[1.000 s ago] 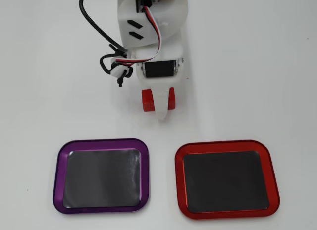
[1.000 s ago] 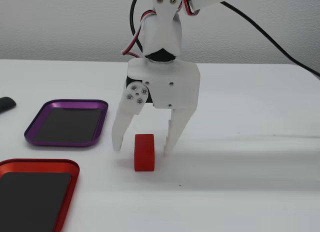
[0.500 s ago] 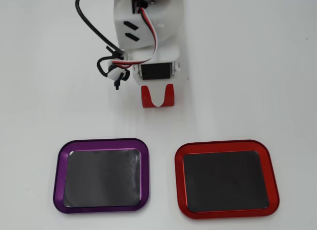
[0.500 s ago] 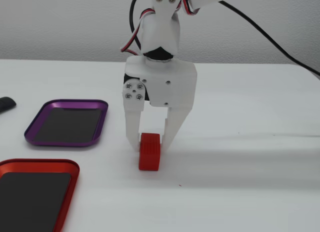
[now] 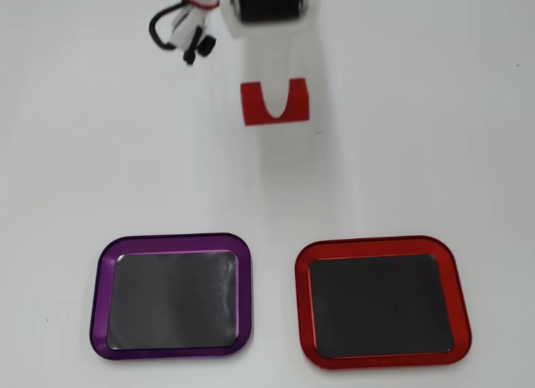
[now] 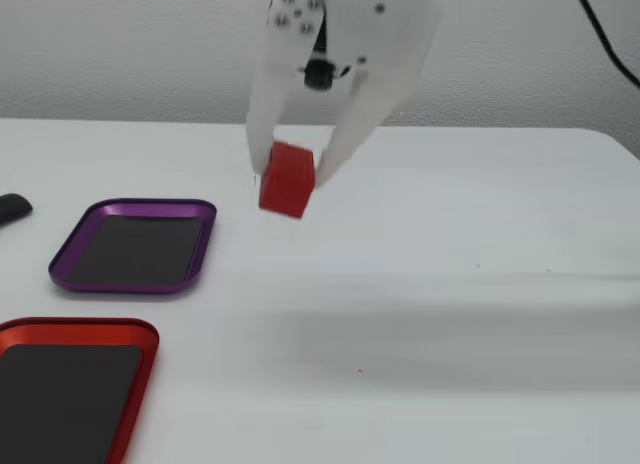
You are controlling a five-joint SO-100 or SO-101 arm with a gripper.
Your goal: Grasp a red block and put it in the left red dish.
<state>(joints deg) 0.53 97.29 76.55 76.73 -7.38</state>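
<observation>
The red block hangs tilted in the air above the white table, well clear of its surface. My white gripper is shut on it, with one finger on each side in the fixed view; from overhead, one finger covers the block's middle. The left red dish, red-rimmed with a dark base, lies at the bottom right of the overhead view and the bottom left of the fixed view. It holds nothing. The block is far from it, up near the overhead view's top.
A purple-rimmed tray of the same shape lies beside the red dish. Black cables hang by the arm at the top of the overhead view. A small dark object sits at the fixed view's left edge.
My gripper closed on the red block and lifted it off the table. Arm and block have moved toward the top of the overhead view, away from both trays.
</observation>
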